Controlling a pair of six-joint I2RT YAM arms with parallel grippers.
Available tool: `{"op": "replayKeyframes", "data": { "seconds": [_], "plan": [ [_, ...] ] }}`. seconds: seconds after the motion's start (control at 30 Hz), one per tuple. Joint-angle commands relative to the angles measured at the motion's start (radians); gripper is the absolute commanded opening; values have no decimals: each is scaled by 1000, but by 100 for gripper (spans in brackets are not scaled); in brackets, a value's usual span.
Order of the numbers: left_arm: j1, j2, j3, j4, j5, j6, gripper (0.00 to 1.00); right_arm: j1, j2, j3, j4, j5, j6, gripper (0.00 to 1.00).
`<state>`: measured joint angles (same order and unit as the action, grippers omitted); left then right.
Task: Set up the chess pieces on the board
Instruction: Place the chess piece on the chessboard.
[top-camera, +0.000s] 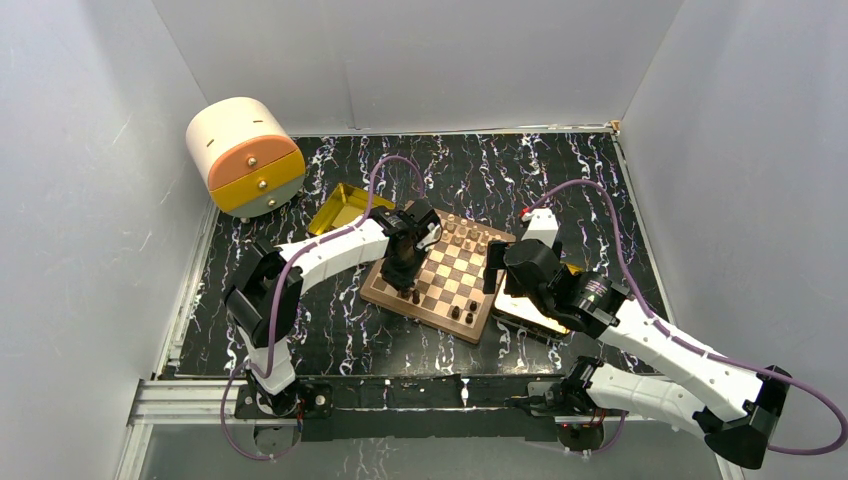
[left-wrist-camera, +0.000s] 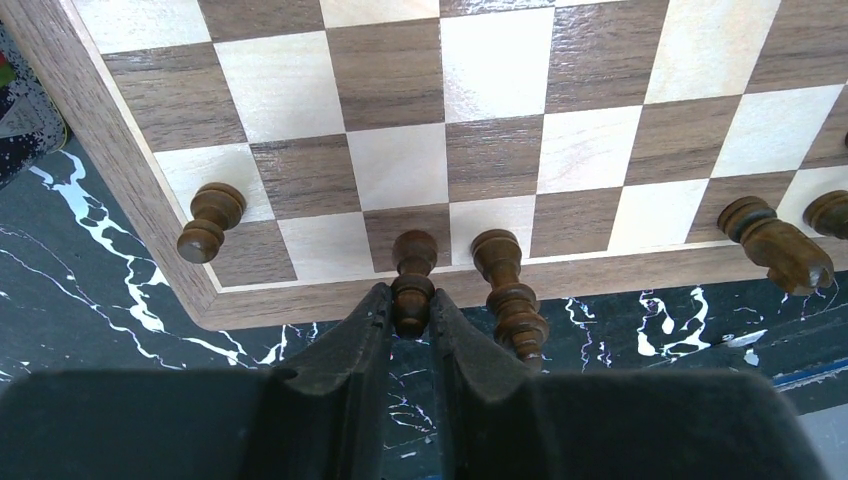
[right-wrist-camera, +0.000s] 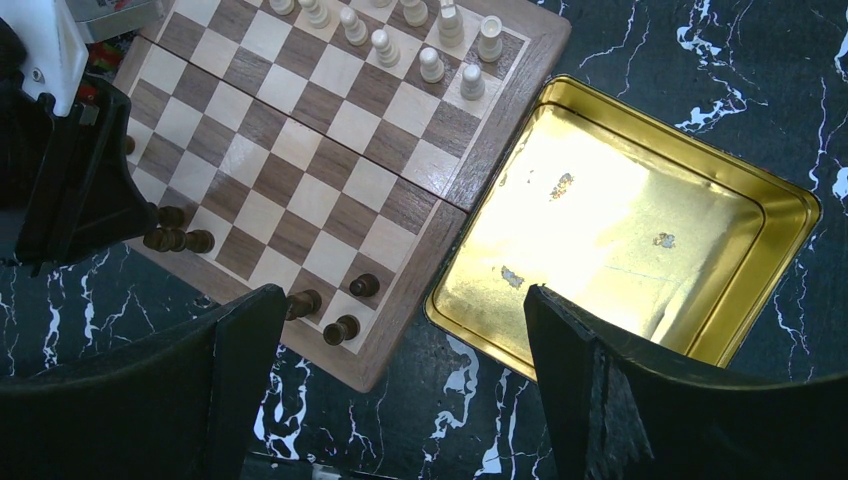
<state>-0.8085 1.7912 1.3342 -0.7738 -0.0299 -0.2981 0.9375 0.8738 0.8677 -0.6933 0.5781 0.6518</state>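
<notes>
The board (top-camera: 440, 273) lies mid-table, checkered tan and brown with a brown rim (left-wrist-camera: 120, 165). My left gripper (left-wrist-camera: 411, 308) is shut on a dark chess piece (left-wrist-camera: 413, 282) standing on a dark square of the board's near row. A taller dark piece (left-wrist-camera: 510, 295) stands right beside it, another (left-wrist-camera: 210, 220) on the light square just beyond the left corner square, two more (left-wrist-camera: 775, 240) to the right. Light pieces (right-wrist-camera: 432, 64) fill the far corner rows. My right gripper (right-wrist-camera: 400, 385) hangs open over the table by the board's corner (right-wrist-camera: 375, 365), holding nothing.
A shiny gold tray (right-wrist-camera: 740, 190) sits against the board's right side, below my right gripper. A second gold tray (top-camera: 345, 207) lies behind the board at left. A round cream-and-orange drawer box (top-camera: 245, 155) stands back left. White walls enclose the table.
</notes>
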Motion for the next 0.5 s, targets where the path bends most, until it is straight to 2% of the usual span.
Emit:
{"op": "replayKeyframes", "data": {
  "seconds": [0.0, 0.17, 0.47],
  "plan": [
    [-5, -12, -14, -8, -27, 7, 19, 3, -16, -1, 35, 34, 6, 99],
    [-5, -16, -8, -8, -19, 8, 29, 3, -8, 1, 38, 34, 5, 99],
    [-5, -43, 42, -28, -17, 0, 31, 4, -13, -7, 37, 27, 5, 99]
  ]
}}
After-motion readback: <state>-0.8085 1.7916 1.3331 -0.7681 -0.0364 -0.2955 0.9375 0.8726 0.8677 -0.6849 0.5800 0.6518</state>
